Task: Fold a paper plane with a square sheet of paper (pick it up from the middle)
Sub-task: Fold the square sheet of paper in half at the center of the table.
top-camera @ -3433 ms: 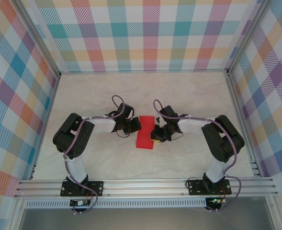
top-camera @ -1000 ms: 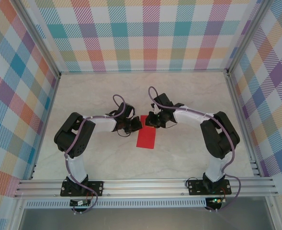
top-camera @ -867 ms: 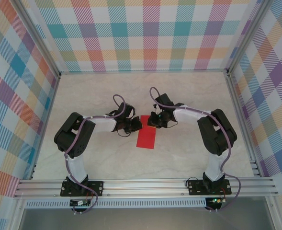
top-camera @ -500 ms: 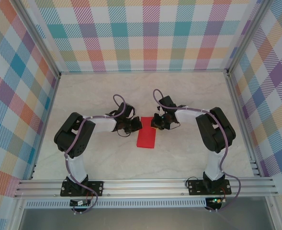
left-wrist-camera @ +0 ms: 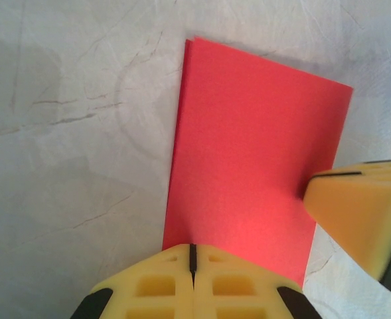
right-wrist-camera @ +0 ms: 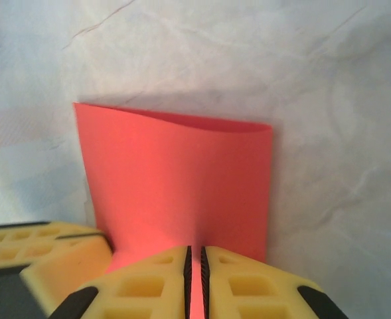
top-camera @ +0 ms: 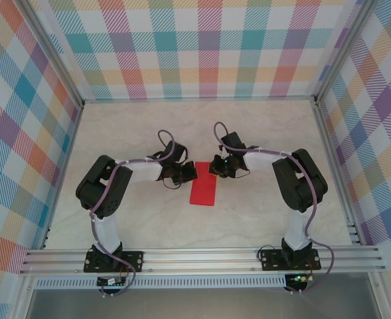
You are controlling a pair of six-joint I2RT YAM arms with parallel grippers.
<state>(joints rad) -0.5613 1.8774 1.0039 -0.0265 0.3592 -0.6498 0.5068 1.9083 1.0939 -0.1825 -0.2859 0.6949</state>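
Note:
The square sheet of paper (top-camera: 203, 191) is bright red and lies on the table folded in half into a narrow rectangle. My left gripper (top-camera: 189, 174) is shut, with its tips resting on the sheet's far left edge (left-wrist-camera: 255, 159); no paper shows between its jaws (left-wrist-camera: 192, 249). My right gripper (top-camera: 214, 168) is shut on the sheet at its far right edge, and red shows in the slit between its fingertips (right-wrist-camera: 195, 256). From there the paper (right-wrist-camera: 182, 173) rises a little and its far end bows. The paper plane is out of view.
The marble-look tabletop (top-camera: 261, 133) has bare room all round the sheet. Plaid walls and aluminium rails (top-camera: 202, 259) close the space in. Both arms reach inward and meet at the sheet's far end.
The right arm's elbow and wrist have shifted while its gripper moved to the sheet's far right edge. The sheet looks about as wide as it did earlier. The left gripper has not moved.

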